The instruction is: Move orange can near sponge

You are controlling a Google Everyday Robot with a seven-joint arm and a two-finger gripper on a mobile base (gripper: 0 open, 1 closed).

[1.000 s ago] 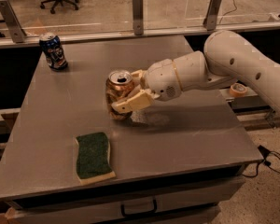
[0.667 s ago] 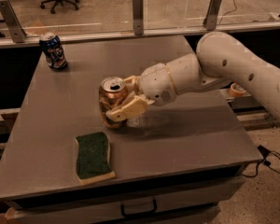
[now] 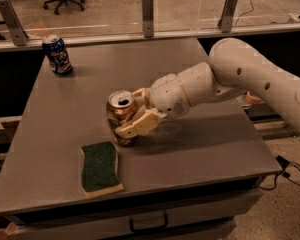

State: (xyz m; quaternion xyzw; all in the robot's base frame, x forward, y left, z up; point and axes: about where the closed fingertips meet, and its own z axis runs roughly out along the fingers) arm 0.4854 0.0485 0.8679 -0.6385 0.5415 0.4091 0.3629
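The orange can (image 3: 120, 115) stands upright on the grey table (image 3: 190, 149), its silver top showing. My gripper (image 3: 131, 115) reaches in from the right and is opening to let go of the can, one cream finger (image 3: 140, 125) across its front. The sponge (image 3: 100, 168), dark green on a pale base, lies flat near the table's front edge, just below and left of the can, with a small gap between them.
A dark blue can (image 3: 57, 54) stands at the table's far left corner. A glass barrier with metal posts (image 3: 147, 14) runs along the table's back edge. My white arm (image 3: 250, 79) spans the right half of the table. A drawer handle (image 3: 147, 223) sits under the front edge.
My gripper has carried the orange can leftward and toward the front edge, closer to the sponge. The sponge and the blue can have not moved.
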